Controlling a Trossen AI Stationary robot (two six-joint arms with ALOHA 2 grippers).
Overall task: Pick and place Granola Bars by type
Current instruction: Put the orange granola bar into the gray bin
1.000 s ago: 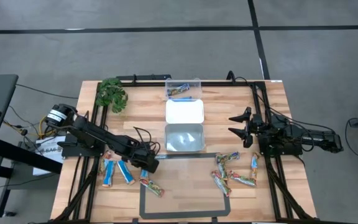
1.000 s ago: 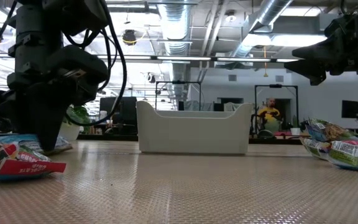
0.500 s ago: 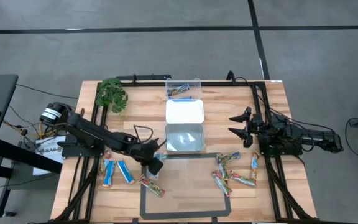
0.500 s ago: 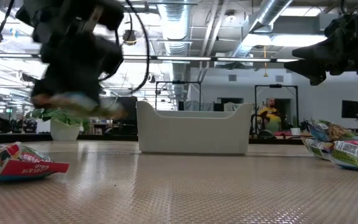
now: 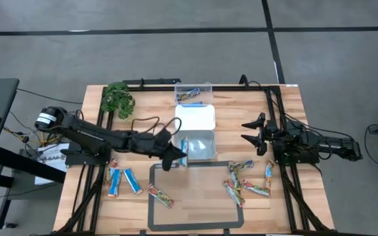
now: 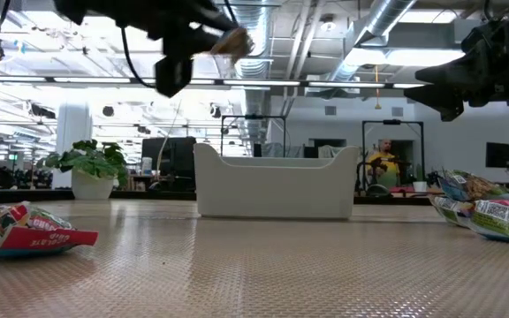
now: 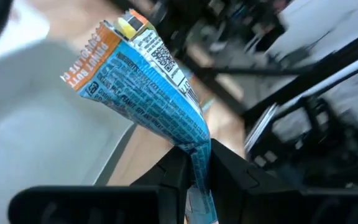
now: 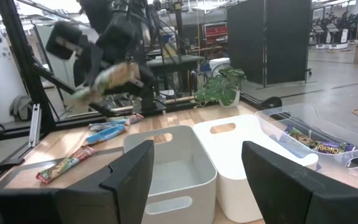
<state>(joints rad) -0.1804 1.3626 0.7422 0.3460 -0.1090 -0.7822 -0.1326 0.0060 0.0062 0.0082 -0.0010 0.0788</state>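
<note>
The left pincer [image 5: 178,156] pinches a blue granola bar [image 7: 148,87] above the near white bin's [image 5: 205,145] edge, the right pincer [image 5: 253,134] waits spread at the desk's [image 5: 287,111] right side, and most bars [image 5: 247,181] lie unsorted, so sorting looks barely begun.

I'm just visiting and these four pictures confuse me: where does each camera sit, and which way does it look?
High: above the table, looking straight down; both arms show, left gripper holding a blue bar at the near tub, right gripper waiting.
Low: at tabletop height, looking across at that tub and the room; arms overhead.
Left wrist: looks past its fingers, which pinch the bar.
Right wrist: looks past its open fingers at the tubs.
Shared: all four show the bar.
</note>
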